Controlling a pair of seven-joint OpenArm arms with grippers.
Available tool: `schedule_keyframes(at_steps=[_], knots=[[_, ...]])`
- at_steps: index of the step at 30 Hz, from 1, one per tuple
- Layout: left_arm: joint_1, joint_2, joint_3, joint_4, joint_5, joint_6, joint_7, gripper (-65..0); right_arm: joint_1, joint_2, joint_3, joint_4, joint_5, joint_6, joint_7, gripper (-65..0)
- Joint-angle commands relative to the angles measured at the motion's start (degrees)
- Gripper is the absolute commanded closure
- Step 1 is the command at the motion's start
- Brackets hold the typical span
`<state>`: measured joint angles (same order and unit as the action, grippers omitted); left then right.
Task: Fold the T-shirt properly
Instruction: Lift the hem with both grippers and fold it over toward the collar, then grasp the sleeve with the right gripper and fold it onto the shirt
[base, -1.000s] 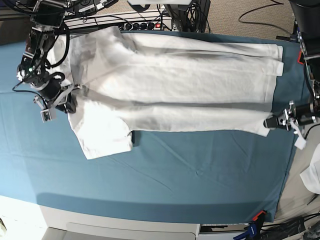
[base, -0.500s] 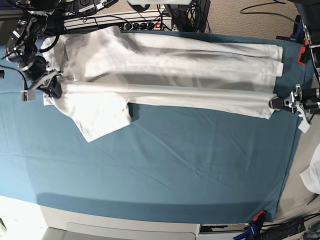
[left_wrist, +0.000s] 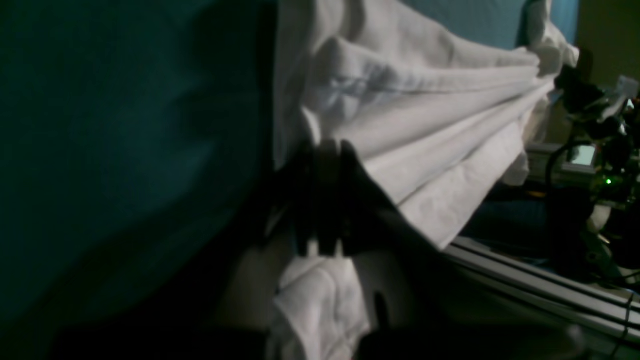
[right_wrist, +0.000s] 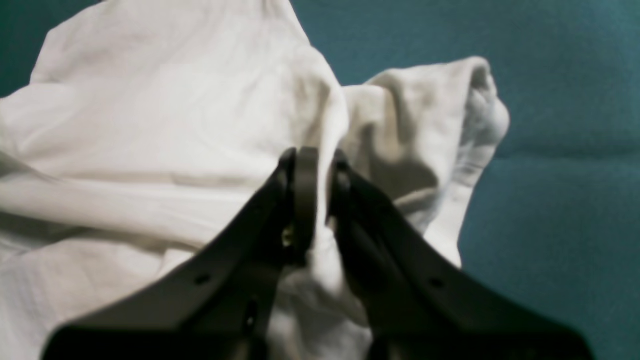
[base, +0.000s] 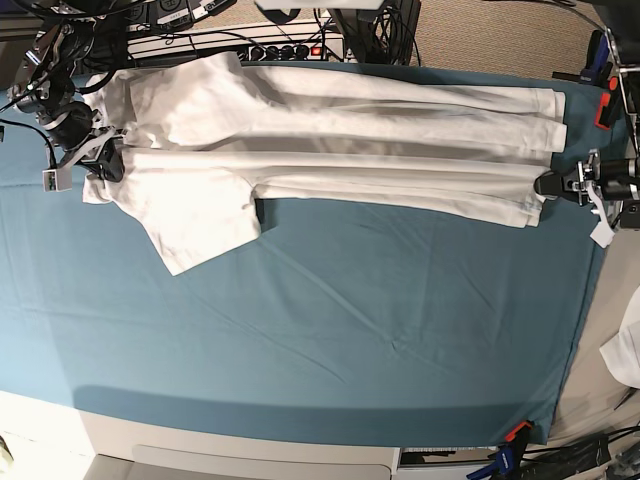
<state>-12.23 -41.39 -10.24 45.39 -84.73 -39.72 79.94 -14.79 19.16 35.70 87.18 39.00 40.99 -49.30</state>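
The white T-shirt (base: 330, 130) lies stretched lengthwise across the far part of the teal sheet, with one sleeve (base: 195, 225) spread toward the near side at the left. My right gripper (base: 100, 165) is at the shirt's left end, shut on a bunch of its cloth (right_wrist: 175, 125); its tips (right_wrist: 317, 200) pinch a fold. My left gripper (base: 548, 185) is at the right end, shut on the shirt's hem edge (left_wrist: 425, 125); its dark tips (left_wrist: 322, 200) hold gathered layers. The cloth runs taut between the two grippers.
The big teal sheet (base: 350, 330) covers the table. A power strip and cables (base: 285, 48) run along the back edge. A white cloth scrap (base: 625, 355) hangs off the right side. A red clip (base: 516, 432) holds the sheet's near right corner.
Both grippers have carried the shirt's near long edge toward the back, so the folded band is narrower. The right gripper also moved outward to the left, and the sleeve followed.
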Motion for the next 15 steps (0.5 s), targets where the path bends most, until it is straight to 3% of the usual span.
schedule_keyframes(at_steps=[1,3,4,5,9,15], knots=[[-0.9,-2.1,-0.4,0.6,-0.3,-0.3,0.1,-4.6,0.2,1.7,1.2,1.0,-0.4,-1.0,0.8,-0.9],[-0.9,-2.1,-0.4,0.6,-0.3,-0.3,0.1,-20.1,0.2,1.7,1.2,1.0,-0.4,-1.0,0.6,-18.5],[-0.9,-2.1,-0.4,0.6,-0.3,-0.3,0.1,-25.8,0.2,1.7,1.2,1.0,-0.4,-1.0,0.7,-24.7],[-1.0,-2.1,-0.4,0.7,-0.3,-0.3,0.1,-28.7,0.2,1.7,1.2,1.0,-0.4,-1.0,0.9,-26.6],[-1.0,-2.1,-2.0,0.8,-0.3,-0.3,0.1,-29.1,0.5,1.7,1.5,1.1,-0.3,-1.0,4.3,-26.6],[-0.9,-2.2,-14.3,4.1,-0.3,-0.3,0.1,-29.0,5.4,1.6,5.7,3.6,2.1,-1.0,4.2,-26.6]])
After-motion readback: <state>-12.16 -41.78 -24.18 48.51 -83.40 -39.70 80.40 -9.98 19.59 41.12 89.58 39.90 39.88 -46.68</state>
